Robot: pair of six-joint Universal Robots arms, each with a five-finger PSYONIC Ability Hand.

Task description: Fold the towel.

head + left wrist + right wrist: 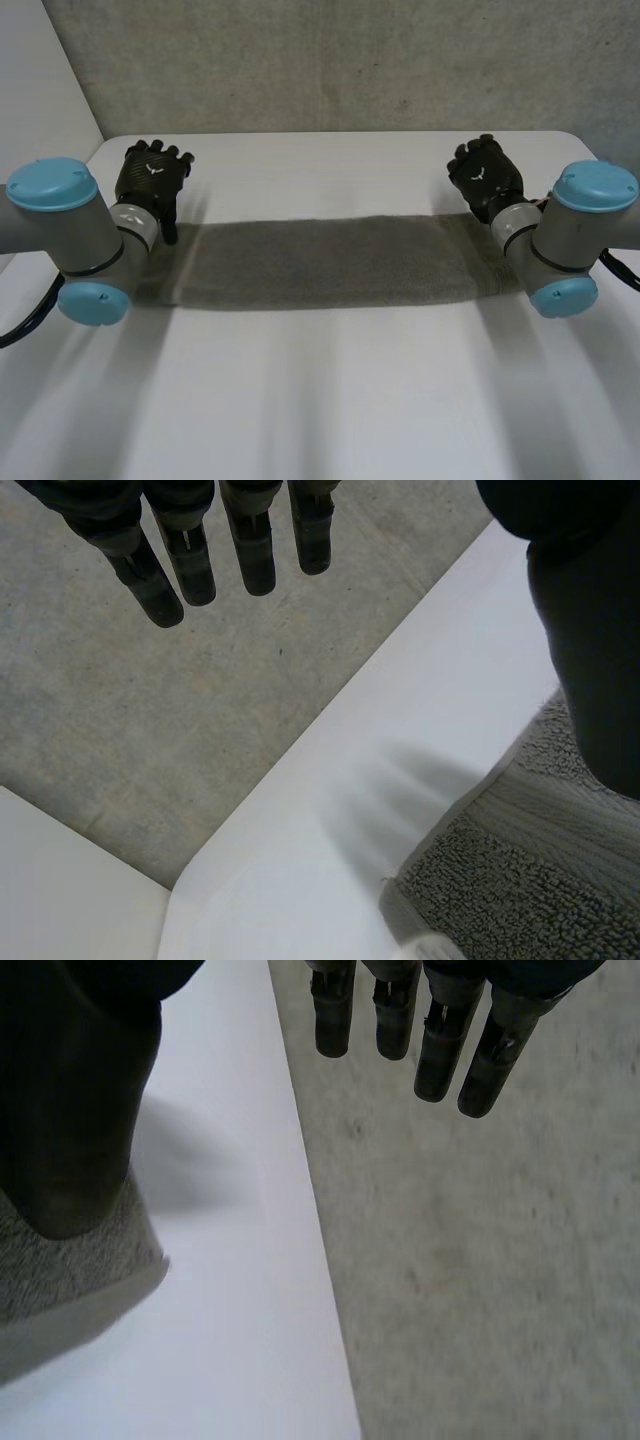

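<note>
A white table (320, 400) filled the lower two thirds of the head view. Behind it, a rough grey concrete surface (330, 60) ran across the top of the frame, and a white panel (30, 70) stood at the upper left.

The towel (330, 262), grey and folded into one long narrow strip, lay flat across the middle of the frame from left to right. Nothing else stood on the table near it.

The left arm (70, 230) at the left edge and the right arm (575, 235) at the right edge each reached in over one end of the strip, so the head view did not show the ends.

The left hand (152, 176) was at the upper left, just beyond the towel's far edge. The right hand (485, 175) mirrored it at the upper right. From above only the backs of the hands showed.

The wrist views showed what the arms hid:

- **Left wrist view:** the fingers (255, 540) were straight and spread, out over the concrete past the table edge, and held nothing. The thumb (590, 630) hung apart from them above a corner of the looped cloth.
- **Right wrist view:** the fingers (440, 1040) were likewise straight and empty. The thumb (70, 1110) came down to the towel's end near the table edge. I could not tell whether it touched the cloth
</note>
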